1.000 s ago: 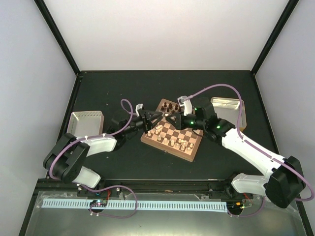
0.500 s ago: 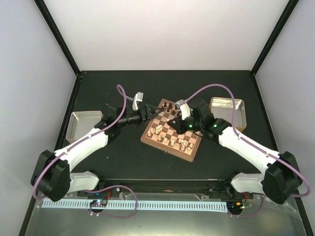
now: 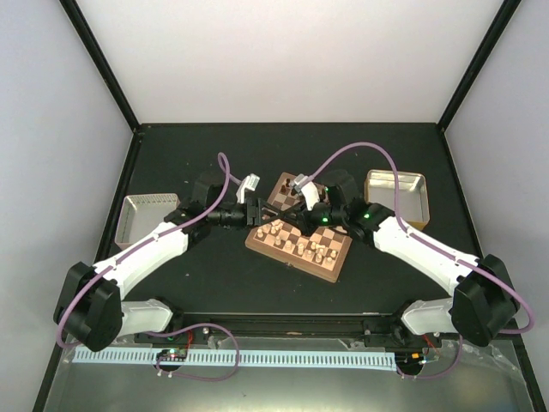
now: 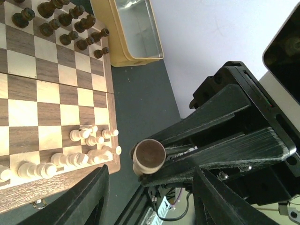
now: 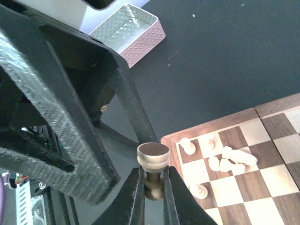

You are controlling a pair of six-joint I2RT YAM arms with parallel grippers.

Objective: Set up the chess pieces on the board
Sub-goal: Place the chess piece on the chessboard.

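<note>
On the board [image 3: 290, 257], lying mid-counter, pale pieces [image 3: 296, 242] are crowded along the near rows. By its left edge one pale piece [image 5: 152, 157] is clamped in the closed right pincer [image 5: 153, 180], and the left pincer [image 3: 255, 211] is held facing it, parted and empty. A handover seems in hand; next, a careful closing on the piece is called for. Dark pieces [image 3: 294, 184] are ranged along the far edge.

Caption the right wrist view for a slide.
Right fingers pinch a chess piece by its stem near the board corner, left fingers spread close by.
</note>
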